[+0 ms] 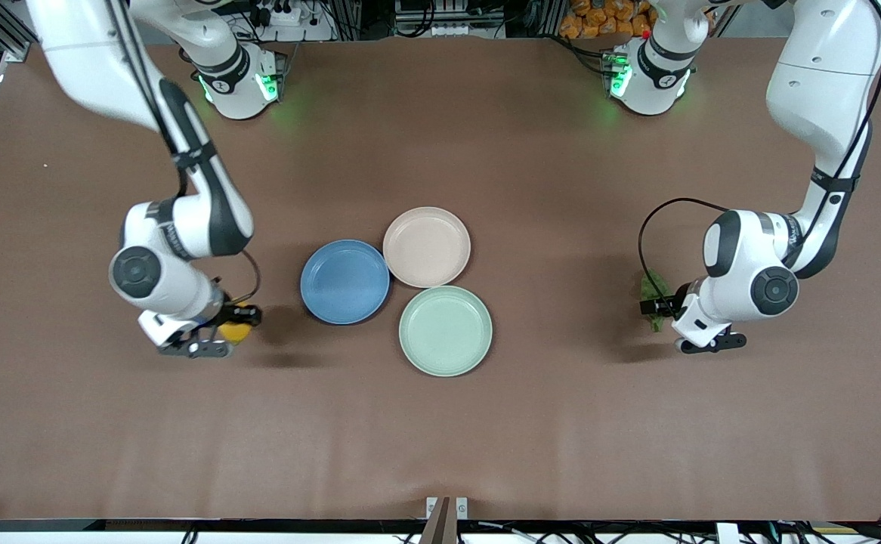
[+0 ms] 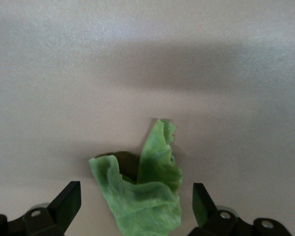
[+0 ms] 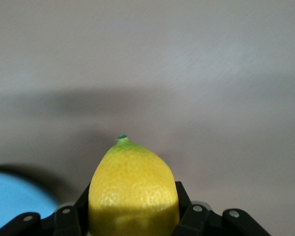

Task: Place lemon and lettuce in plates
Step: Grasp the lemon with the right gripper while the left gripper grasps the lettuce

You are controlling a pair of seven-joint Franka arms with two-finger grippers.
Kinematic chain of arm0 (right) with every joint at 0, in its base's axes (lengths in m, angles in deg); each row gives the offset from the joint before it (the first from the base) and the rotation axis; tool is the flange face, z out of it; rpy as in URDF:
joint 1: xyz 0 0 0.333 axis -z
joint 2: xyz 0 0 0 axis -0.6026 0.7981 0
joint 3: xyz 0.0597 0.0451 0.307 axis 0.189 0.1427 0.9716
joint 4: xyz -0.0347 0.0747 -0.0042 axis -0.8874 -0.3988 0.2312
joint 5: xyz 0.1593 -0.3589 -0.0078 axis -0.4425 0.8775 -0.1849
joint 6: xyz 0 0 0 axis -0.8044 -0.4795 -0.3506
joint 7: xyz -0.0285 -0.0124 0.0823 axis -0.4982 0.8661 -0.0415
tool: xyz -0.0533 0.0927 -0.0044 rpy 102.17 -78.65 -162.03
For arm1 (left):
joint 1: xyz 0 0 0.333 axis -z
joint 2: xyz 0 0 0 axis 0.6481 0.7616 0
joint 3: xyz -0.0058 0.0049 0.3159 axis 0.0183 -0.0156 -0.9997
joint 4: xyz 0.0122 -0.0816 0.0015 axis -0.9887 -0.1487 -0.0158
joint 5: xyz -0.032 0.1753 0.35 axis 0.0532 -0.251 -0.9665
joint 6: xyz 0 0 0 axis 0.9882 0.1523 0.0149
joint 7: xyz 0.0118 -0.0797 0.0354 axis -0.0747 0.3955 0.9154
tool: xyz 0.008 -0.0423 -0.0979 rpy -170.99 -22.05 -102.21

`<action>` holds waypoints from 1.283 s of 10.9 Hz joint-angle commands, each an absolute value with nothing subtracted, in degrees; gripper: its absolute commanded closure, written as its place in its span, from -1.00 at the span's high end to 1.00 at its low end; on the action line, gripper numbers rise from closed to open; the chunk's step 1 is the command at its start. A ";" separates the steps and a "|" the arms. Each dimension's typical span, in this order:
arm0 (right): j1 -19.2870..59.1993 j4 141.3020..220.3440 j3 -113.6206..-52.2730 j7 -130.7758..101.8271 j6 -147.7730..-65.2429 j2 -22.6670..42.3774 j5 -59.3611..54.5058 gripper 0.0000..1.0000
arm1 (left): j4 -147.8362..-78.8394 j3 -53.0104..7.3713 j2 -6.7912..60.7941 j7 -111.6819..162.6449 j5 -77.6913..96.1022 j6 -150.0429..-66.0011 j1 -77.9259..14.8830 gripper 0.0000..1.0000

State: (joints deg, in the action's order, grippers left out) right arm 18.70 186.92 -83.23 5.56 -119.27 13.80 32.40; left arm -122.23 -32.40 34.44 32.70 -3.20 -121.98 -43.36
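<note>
My right gripper (image 1: 238, 323) is shut on the yellow lemon (image 1: 234, 331), lifted clear of the table toward the right arm's end, beside the blue plate (image 1: 344, 281). In the right wrist view the lemon (image 3: 132, 189) fills the gap between the black fingers (image 3: 68, 216), and the blue plate's edge (image 3: 12, 204) shows at the corner. The beige-pink plate (image 1: 426, 246) touches the blue one; both are empty. My left gripper (image 1: 656, 306) is open, low over the green lettuce (image 1: 653, 290) toward the left arm's end. In the left wrist view the lettuce (image 2: 142, 191) lies on the table between the spread fingers (image 2: 69, 202).
A pale mint-green plate (image 1: 445, 330), empty, sits nearer the front camera, touching the beige-pink plate. The brown table mat (image 1: 440, 438) stretches all round. The arms' bases (image 1: 240, 83) stand along the back edge.
</note>
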 commanded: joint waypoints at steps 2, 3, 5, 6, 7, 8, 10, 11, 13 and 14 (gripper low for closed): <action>8.43 187.97 -83.56 16.72 -117.27 13.28 32.31 -1.00 | -126.12 -31.92 32.67 32.74 -4.71 -125.24 -43.82 1.00; 5.88 188.06 -83.56 18.05 -117.45 13.63 32.31 -1.00 | -126.13 -31.92 32.58 32.39 -4.71 -125.24 -43.82 1.00; 2.62 188.15 -83.56 18.24 -117.71 15.65 32.13 -1.00 | -126.04 -31.92 32.06 32.21 -4.71 -124.98 -43.82 0.31; 1.56 188.06 -83.56 19.11 -118.06 16.62 32.13 -1.00 | -125.95 -31.92 31.97 31.95 -4.71 -124.63 -43.82 0.19; 1.11 188.06 -83.56 20.69 -119.63 17.93 32.13 -1.00 | -125.95 -32.00 31.97 31.86 -4.71 -124.63 -43.82 -0.09; 0.76 188.06 -83.56 20.96 -121.21 19.07 32.13 -0.79 | -125.95 -32.00 31.88 31.86 -4.71 -124.63 -43.82 -0.27; 0.93 187.71 -83.65 21.49 -121.41 19.53 32.22 0.99 | -125.95 -32.00 31.53 31.78 -4.71 -124.37 -43.82 -0.59; 1.37 187.27 -83.65 21.41 -121.23 19.18 32.22 1.00 | -125.86 -31.92 31.44 31.77 -4.71 -124.28 -43.91 -0.76; 3.12 182.12 -84.00 21.06 -115.47 18.47 32.22 1.00 | -125.60 -31.92 31.26 32.30 -4.71 -124.19 -43.91 -0.85; 4.78 175.47 -84.00 21.14 -107.08 18.12 32.22 1.00 | -125.51 -31.83 30.22 31.95 -4.71 -123.41 -43.82 -0.87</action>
